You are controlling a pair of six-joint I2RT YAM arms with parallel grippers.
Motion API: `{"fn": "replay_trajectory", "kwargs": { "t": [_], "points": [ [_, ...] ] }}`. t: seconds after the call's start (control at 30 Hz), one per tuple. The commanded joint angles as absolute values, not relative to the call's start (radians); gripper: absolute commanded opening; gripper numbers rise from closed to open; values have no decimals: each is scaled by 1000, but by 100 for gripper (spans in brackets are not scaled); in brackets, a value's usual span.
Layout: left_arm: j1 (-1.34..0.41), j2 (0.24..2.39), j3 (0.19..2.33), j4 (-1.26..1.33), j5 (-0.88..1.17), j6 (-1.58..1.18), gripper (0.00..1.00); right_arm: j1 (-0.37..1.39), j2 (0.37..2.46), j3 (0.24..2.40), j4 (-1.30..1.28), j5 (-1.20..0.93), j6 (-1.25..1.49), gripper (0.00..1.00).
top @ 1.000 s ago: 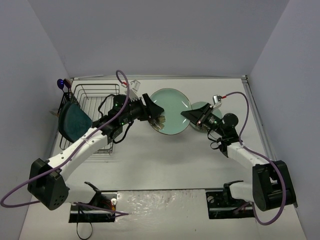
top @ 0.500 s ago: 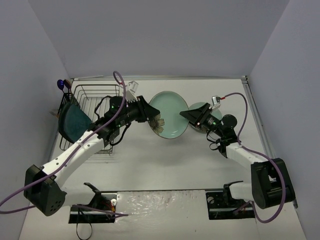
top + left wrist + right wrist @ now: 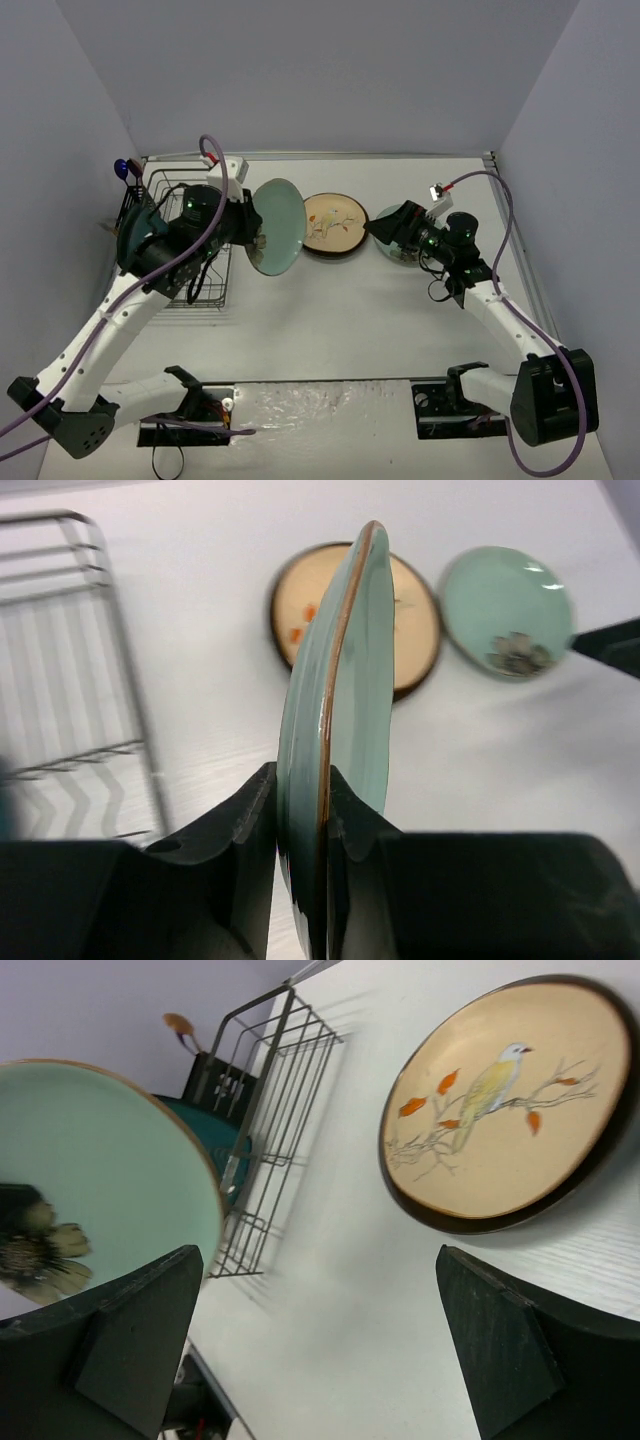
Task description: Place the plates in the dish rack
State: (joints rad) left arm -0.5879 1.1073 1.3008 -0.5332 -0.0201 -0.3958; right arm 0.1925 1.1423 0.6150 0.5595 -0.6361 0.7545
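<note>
The left hand (image 3: 300, 810) pinches a pale mint round plate (image 3: 345, 680) upright. The right hand (image 3: 315, 1345), spread wide, hovers at three o'clock of a brown-rimmed cream plate (image 3: 505, 1110).

No legible text, no labels — none.

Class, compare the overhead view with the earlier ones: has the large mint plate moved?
Yes. Clamped in the left gripper, the large mint plate has swung left toward the dish rack, tipped on edge, uncovering the brown-rimmed plate.

Mint plate (image 3: 277, 226) lifted upright, right pincer (image 3: 380, 230) opened
</note>
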Motion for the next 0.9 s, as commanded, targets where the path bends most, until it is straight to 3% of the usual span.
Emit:
{"fn": "replay_trajectory", "kwargs": {
  "t": [0.0,0.1,0.33,0.87],
  "points": [
    [-525,1025,1487,-637,-349,-93,0,162,1067,648,441,-571,630,100],
    [-423,1025,1493,-657,-406,-4,0,149,1057,636,439,-574,630,100],
    [-130,1041,1419,-565,-321,153,0,125,1058,606,472,-630,646,100],
    [36,1235,1285,-386,-174,215,0,19,1089,529,555,-749,682,100]
  ]
}}
